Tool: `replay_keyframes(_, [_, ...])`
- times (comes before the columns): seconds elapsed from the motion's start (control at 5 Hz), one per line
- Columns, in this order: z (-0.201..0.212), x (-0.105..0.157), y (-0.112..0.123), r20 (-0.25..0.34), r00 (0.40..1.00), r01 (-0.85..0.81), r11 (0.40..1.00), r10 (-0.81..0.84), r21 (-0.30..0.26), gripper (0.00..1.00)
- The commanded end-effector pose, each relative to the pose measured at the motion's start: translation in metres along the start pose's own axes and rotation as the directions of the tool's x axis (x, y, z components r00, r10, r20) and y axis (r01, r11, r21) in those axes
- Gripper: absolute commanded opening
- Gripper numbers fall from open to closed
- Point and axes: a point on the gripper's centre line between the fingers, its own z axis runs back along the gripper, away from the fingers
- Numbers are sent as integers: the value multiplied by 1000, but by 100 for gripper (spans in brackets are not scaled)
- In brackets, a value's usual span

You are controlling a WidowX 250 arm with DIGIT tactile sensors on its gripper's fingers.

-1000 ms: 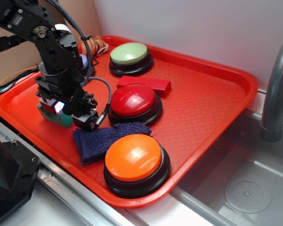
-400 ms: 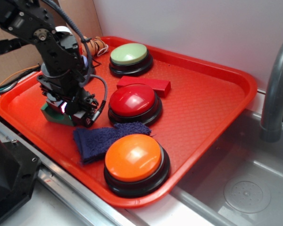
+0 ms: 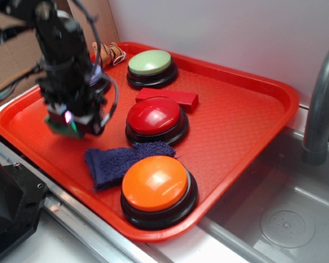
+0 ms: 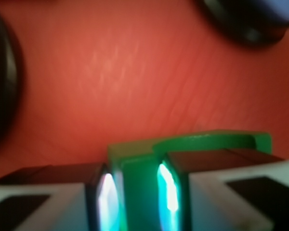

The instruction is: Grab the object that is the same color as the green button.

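The gripper point(image 3: 67, 121) is clamped on one green block point(image 4: 183, 159); four buttons sit on the tray point(image 3: 247, 115).

A toy-kitchen lab setup: steel sink point(image 3: 274, 219), grey faucet point(image 3: 322, 104), red tray point(image 3: 236, 120).

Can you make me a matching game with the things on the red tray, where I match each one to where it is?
Things:
1. green block
2. green button
3. blue cloth
4. red block

Places:
A. far end of the tray
B. between the green and red buttons
C. held between the jaws
D. beside the orange button

Pairs: 1-C, 2-A, 3-D, 4-B
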Motion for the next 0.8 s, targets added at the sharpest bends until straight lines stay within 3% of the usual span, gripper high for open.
replay_keyframes(0.0, [85,41,14,61,991,-107,979,119,-172,0])
replay_keyframes(0.2, [118,57,26,26,978,-192,941,208,-277,0])
replay_keyframes(0.4, [139,64,31,-8,964,-257,924,265,-285,0])
replay_keyframes(0.6, [141,63,26,44,978,-186,952,202,-241,0])
